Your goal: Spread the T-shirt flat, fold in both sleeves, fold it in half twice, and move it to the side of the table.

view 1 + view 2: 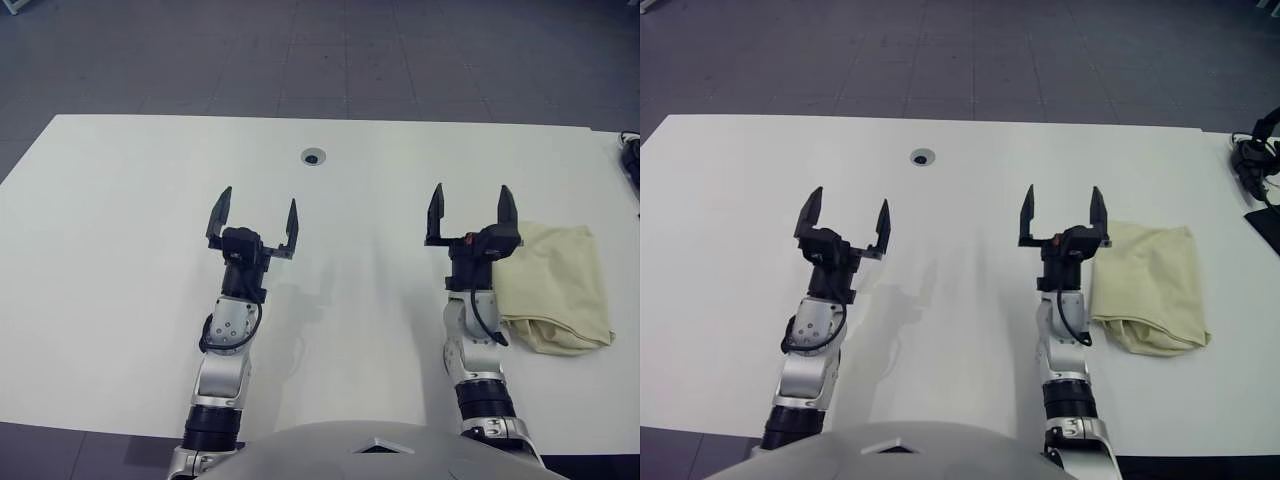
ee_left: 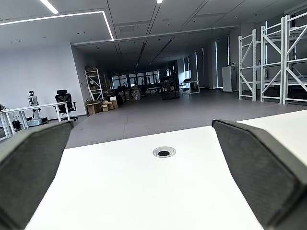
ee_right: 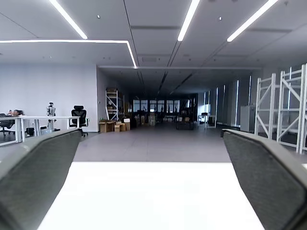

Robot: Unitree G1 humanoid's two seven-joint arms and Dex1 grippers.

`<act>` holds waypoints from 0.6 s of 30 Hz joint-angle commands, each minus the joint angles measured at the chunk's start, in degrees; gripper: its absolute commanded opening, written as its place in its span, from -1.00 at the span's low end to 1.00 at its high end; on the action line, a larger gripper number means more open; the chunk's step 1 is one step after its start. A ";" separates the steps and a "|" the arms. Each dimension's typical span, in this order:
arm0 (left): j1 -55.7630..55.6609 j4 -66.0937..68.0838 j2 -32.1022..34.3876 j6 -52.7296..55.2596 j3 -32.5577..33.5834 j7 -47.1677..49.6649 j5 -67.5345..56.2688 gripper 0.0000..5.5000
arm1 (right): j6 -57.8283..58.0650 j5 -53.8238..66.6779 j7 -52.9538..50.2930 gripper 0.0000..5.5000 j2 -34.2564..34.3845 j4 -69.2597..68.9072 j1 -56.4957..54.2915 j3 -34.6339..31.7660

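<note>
A pale yellow T-shirt [image 1: 554, 285] lies folded into a compact bundle on the white table [image 1: 130, 200], near its right side. Just left of the bundle my right gripper [image 1: 470, 213] is held above the table, open, with nothing between its fingers. My left gripper [image 1: 254, 217] hovers over the middle-left of the table, open and empty too. In the left wrist view its two dark fingers [image 2: 259, 172] frame the bare tabletop. The right wrist view shows the right fingers [image 3: 268, 177] spread wide over the table's far part.
A round cable grommet [image 1: 313, 156] sits in the table toward the far edge, also seen as a grommet [image 2: 164, 152] ahead of the left gripper. Dark cables and gear [image 1: 1252, 160] lie at the table's far right edge. Grey floor lies beyond the table.
</note>
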 commanded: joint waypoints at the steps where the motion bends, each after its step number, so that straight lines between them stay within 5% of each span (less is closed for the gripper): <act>1: -0.64 0.51 -0.18 -0.18 0.20 -0.10 -0.86 0.96 | -0.02 -1.92 0.05 0.95 0.49 -1.87 0.29 0.44; 18: -2.38 2.36 -0.58 -2.16 2.05 1.27 -0.63 0.96 | -0.58 -2.77 -0.18 0.95 0.87 -0.93 -0.83 -0.73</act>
